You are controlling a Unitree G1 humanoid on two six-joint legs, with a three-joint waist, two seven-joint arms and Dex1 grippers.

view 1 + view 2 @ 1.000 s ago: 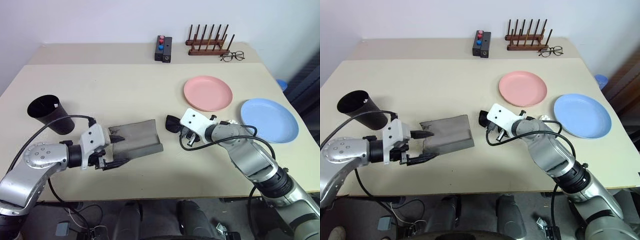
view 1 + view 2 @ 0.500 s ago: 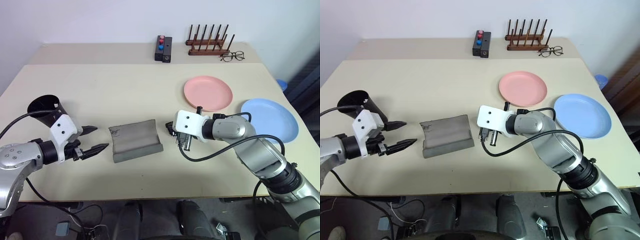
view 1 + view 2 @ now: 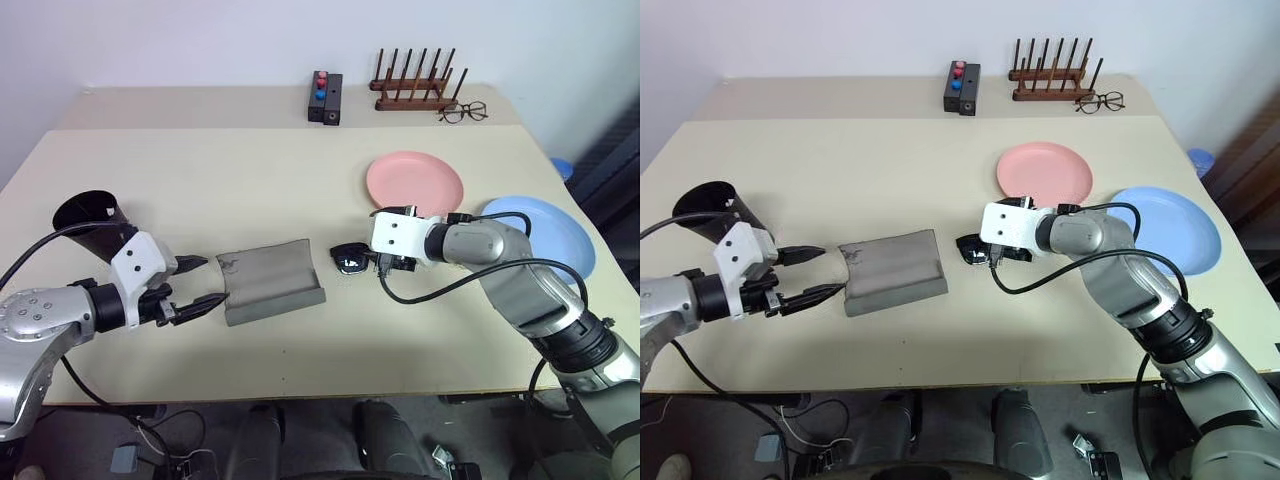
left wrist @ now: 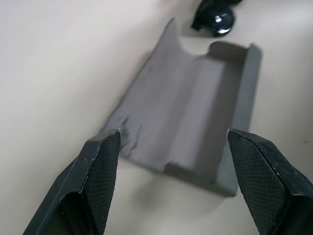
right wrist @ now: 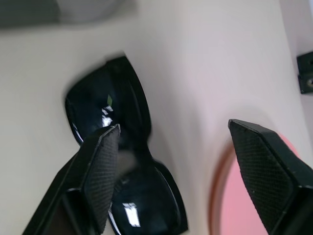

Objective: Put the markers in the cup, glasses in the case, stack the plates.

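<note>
Black sunglasses (image 3: 352, 259) are seen flat on the worktop (image 3: 260, 180), between the grey case (image 3: 272, 280) and the right claw (image 5: 171, 181), whose fingers are spread and pinch nothing. The left claw (image 3: 197, 284) is held spread just beside the case's near end, empty.

Matt grey woven fabric on the case (image 4: 195, 112), scuffed along one edge. Glossy black plastic on the glasses (image 5: 122, 161) beside the case, lenses mirror-bright. Matt black cup (image 3: 92, 220). Smooth satin pink plate (image 3: 415, 185) and blue plate (image 3: 555, 235). Dark varnished wooden rack (image 3: 415, 85). Matt, smooth beige table (image 3: 250, 170).
</note>
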